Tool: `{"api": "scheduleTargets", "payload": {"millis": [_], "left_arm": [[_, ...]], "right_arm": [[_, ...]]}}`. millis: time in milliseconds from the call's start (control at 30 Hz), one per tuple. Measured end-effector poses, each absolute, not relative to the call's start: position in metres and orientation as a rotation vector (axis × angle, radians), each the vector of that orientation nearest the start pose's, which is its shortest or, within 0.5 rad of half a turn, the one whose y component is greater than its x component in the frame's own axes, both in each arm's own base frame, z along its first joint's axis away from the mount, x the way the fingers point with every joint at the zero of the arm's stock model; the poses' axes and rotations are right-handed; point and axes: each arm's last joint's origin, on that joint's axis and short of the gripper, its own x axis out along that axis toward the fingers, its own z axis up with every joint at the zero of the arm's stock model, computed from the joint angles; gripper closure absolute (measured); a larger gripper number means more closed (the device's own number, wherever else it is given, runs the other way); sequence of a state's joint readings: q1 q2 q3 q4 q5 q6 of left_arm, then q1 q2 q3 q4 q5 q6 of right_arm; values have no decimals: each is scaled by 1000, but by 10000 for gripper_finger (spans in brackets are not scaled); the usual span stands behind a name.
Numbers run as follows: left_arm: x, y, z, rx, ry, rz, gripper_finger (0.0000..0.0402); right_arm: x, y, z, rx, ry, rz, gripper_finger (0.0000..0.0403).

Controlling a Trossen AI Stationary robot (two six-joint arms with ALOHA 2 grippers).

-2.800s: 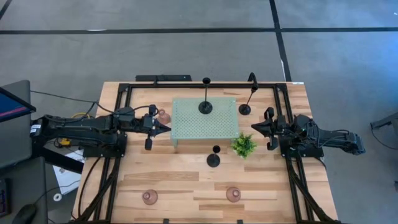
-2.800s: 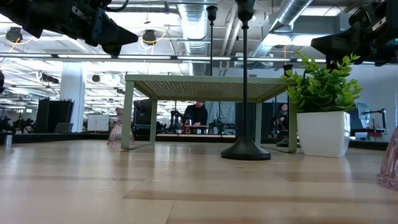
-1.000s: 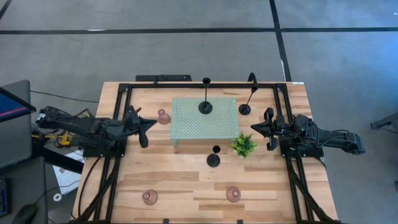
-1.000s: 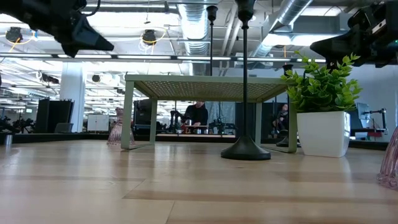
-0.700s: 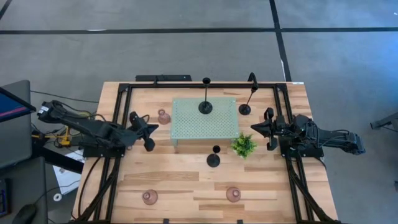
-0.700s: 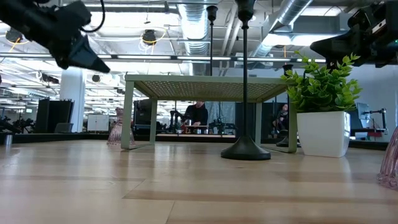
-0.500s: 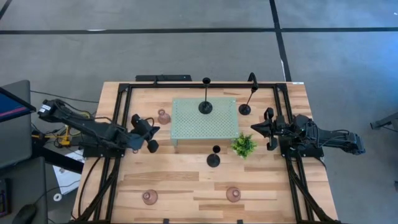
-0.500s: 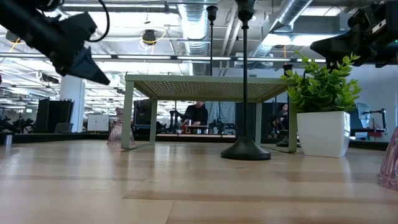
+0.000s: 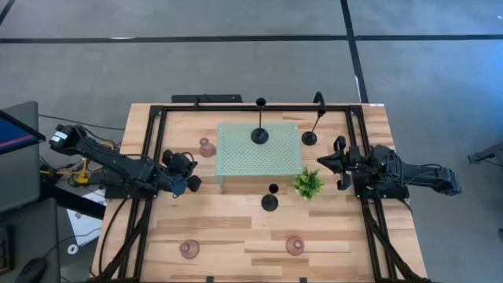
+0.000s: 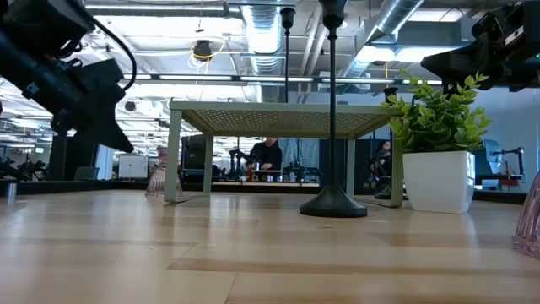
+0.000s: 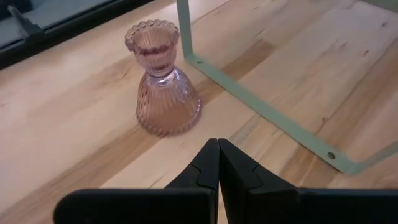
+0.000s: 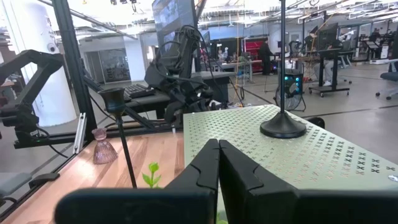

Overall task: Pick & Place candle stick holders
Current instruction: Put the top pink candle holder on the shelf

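- Six candle stick holders stood on the surface point(image 9: 236, 220), none of them held.
- One black holder point(image 9: 260, 134) stood on top of the pale green perforated tray point(image 9: 259, 161), near its 12 o'clock edge, stem upright.
- A second black holder point(image 9: 310, 138) stood on the wood just off the tray's 1 o'clock corner, its stem appearing to lean in the high view.
- The third black holder point(image 9: 269, 201) stood at the tray's 6 o'clock side, beside the small green plant point(image 9: 308, 183), which sat at the tray's 5 o'clock corner.
- One pink holder point(image 9: 207, 147) stood just off the tray's 9 o'clock edge, near its far corner; the left wrist view showed it as a ribbed glass piece point(image 11: 163, 79) close to a tray leg point(image 11: 184, 28).
- Two more pink holders point(image 9: 189, 249) and point(image 9: 295, 245) stood well apart near the surface's 6 o'clock edge.
- The left tool point(image 9: 191, 181) hovered over the wood at the 7 o'clock side of the pink holder by the tray, near it but not touching; its fingers point(image 11: 208, 168) were pressed together on nothing.
- The right tool point(image 9: 321, 159) waited at the tray's 3 o'clock side, raised above the plant, its fingers point(image 12: 208, 163) likewise closed and empty.
- In the low view, a person point(image 10: 267, 155) sat in the room beyond the surface.
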State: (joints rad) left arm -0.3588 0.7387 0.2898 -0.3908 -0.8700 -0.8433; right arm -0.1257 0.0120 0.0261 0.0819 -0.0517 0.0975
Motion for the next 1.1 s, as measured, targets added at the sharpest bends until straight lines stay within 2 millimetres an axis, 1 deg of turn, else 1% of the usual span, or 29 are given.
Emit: {"api": "scheduleTargets", "payload": {"millis": [200, 433, 500, 567, 633, 700, 933, 1100], "left_arm": [[127, -24, 159, -298, 445, 721, 393], [123, -22, 148, -271, 464, 738, 387], [122, -21, 147, -263, 445, 757, 385], [124, -20, 150, -272, 386, 795, 376], [126, -18, 153, -282, 330, 836, 363], [128, -14, 154, -292, 310, 866, 347], [129, -3, 154, -308, 298, 949, 277], [129, 0, 155, -317, 290, 972, 224]], "right_arm": [[96, -11, 179, 89, -99, -70, 403], [96, -11, 179, 89, -100, -70, 403], [96, -11, 179, 88, -100, -70, 403], [96, -11, 179, 88, -99, -70, 403], [96, -11, 179, 88, -99, -70, 403], [96, -11, 179, 88, -99, -70, 403], [96, -11, 179, 87, -99, -70, 403], [96, -11, 179, 87, -95, -71, 403]]}}
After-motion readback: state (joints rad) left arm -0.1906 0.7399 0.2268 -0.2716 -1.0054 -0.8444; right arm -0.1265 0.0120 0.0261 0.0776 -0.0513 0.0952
